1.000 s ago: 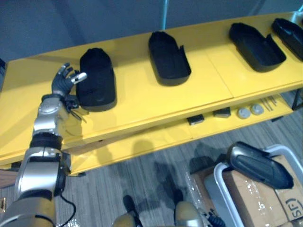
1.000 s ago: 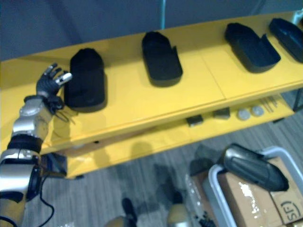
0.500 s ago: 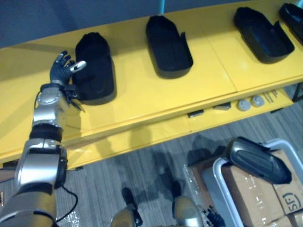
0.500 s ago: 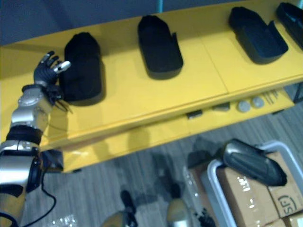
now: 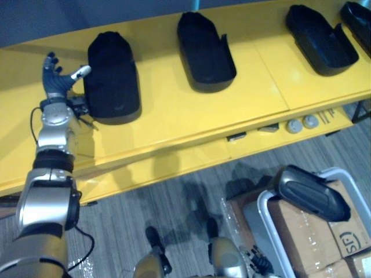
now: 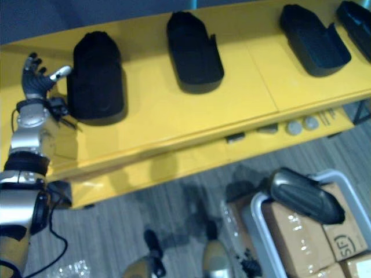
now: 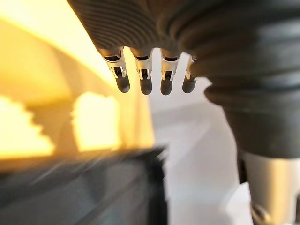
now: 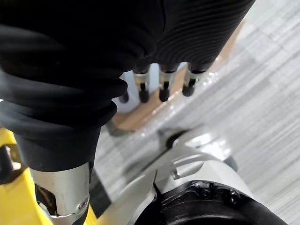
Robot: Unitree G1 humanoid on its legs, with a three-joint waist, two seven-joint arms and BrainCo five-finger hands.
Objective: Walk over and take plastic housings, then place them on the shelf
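Several black plastic housings lie on the yellow shelf (image 5: 174, 113): one at the left (image 5: 111, 78), one in the middle (image 5: 204, 51), two at the right (image 5: 320, 39) (image 5: 359, 17). My left hand (image 5: 57, 81) is raised just left of the leftmost housing, open with fingers spread and the thumb pointing at its edge. In the left wrist view its fingers (image 7: 143, 77) hang straight and hold nothing. Another dark housing (image 5: 307, 192) rests on the boxes at the lower right. My right hand (image 8: 161, 89) hangs open above the floor.
A lower yellow shelf carries small parts (image 5: 301, 123). At the lower right, a white-framed cart (image 5: 264, 211) holds cardboard boxes (image 5: 316, 237). A dark wall runs behind the shelf. Grey floor lies between me and the shelf.
My left hand has drawn back to the left, off the leftmost housing, which stays on the shelf. The view has shifted a little.
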